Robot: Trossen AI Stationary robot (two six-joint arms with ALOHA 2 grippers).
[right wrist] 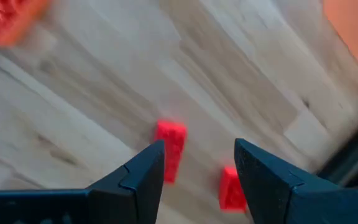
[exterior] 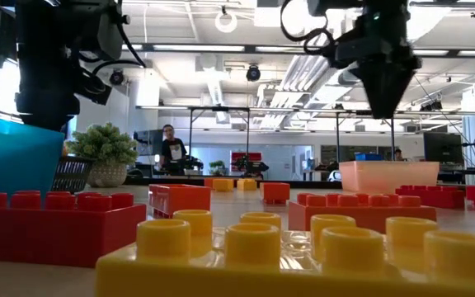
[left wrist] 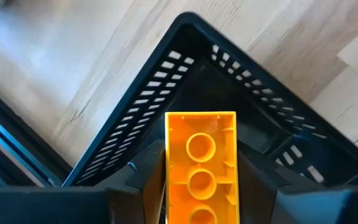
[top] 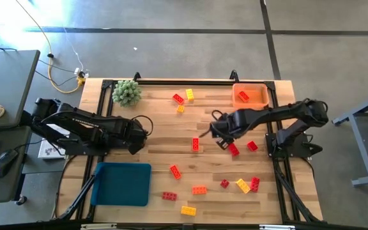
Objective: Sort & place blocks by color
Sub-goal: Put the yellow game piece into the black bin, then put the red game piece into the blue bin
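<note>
The left gripper is hanging over a black slatted basket on the table's left side, its fingers pinching an orange block that sits right above the basket's inside. The right gripper is hovering mid-table with its fingers spread and nothing between them, two red blocks lying on the wood just under it. Other blocks are lying scattered across the table, one is sitting in the orange tray at the far right, and a blue tray is sitting near left.
</note>
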